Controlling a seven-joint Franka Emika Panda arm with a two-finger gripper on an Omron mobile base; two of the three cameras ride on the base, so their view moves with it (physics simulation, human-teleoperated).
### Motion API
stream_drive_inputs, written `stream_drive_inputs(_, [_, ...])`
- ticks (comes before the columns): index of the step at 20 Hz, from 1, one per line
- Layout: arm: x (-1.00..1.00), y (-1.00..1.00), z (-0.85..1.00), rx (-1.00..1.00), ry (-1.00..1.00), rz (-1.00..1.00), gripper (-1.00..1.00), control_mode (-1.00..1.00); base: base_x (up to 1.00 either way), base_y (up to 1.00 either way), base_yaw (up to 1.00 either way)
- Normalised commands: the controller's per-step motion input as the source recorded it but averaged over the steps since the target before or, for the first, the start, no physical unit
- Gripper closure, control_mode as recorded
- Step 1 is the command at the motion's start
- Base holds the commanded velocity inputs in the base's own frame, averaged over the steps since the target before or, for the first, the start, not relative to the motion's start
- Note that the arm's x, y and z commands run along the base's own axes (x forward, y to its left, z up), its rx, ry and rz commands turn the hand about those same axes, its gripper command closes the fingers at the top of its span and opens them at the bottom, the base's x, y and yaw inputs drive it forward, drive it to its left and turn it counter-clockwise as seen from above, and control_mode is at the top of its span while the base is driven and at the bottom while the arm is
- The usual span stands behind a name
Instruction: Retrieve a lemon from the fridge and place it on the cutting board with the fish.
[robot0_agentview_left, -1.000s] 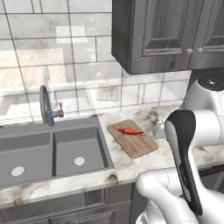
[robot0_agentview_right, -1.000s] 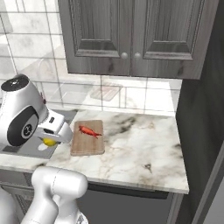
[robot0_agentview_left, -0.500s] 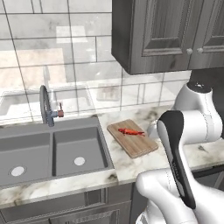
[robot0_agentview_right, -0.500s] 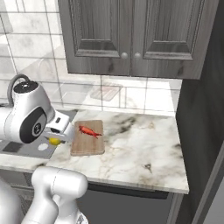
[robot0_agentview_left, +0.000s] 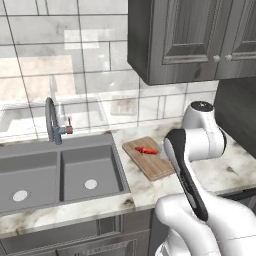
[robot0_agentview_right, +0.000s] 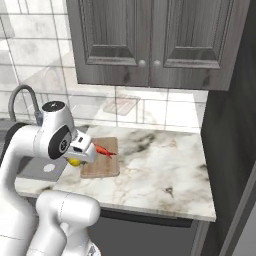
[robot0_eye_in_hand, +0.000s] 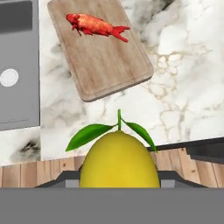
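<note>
My gripper (robot0_agentview_right: 78, 158) is shut on the lemon (robot0_agentview_right: 74, 161), a bright yellow fruit with a green stem and two leaves (robot0_eye_in_hand: 118, 159). It hangs above the counter's front edge, just in front of the cutting board's near end. The light-brown cutting board (robot0_agentview_right: 100, 165) (robot0_agentview_left: 156, 167) (robot0_eye_in_hand: 107, 65) lies flat on the marble counter. The red-orange fish (robot0_agentview_right: 104, 149) (robot0_agentview_left: 146, 150) (robot0_eye_in_hand: 96, 25) lies on the board's far half; the near half is bare. The fridge is out of view.
A grey double sink (robot0_agentview_left: 60, 170) with a curved faucet (robot0_agentview_left: 51, 120) sits left of the board. Dark wall cabinets (robot0_agentview_right: 150, 40) hang above the counter. Marble counter (robot0_agentview_right: 160, 165) stretches to the right of the board up to a dark tall panel (robot0_agentview_right: 230, 150).
The arm has reached forward, carrying the lemon from in front of the counter toward the cutting board. The board and fish have not moved.
</note>
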Motion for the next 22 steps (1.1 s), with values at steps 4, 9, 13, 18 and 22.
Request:
stream_drive_inputs(4, [0.89,0.1,-0.4,0.0,0.1,-0.04,1.0,-1.0,0.0,0.0,0.0])
stream_drive_inputs(9, [0.83,0.13,-0.35,0.0,0.1,-0.04,1.0,-1.0,0.0,0.0,0.0])
stream_drive_inputs(13, [0.67,0.19,-0.36,0.0,0.02,-0.03,1.0,-1.0,0.0,0.0,0.0])
stream_drive_inputs(18, [0.66,0.11,-0.48,0.0,0.03,-0.02,1.0,-1.0,0.0,0.0,0.0])
stream_drive_inputs(22, [0.69,0.0,-0.54,0.0,0.06,-0.05,1.0,-1.0,0.0,0.0,0.0])
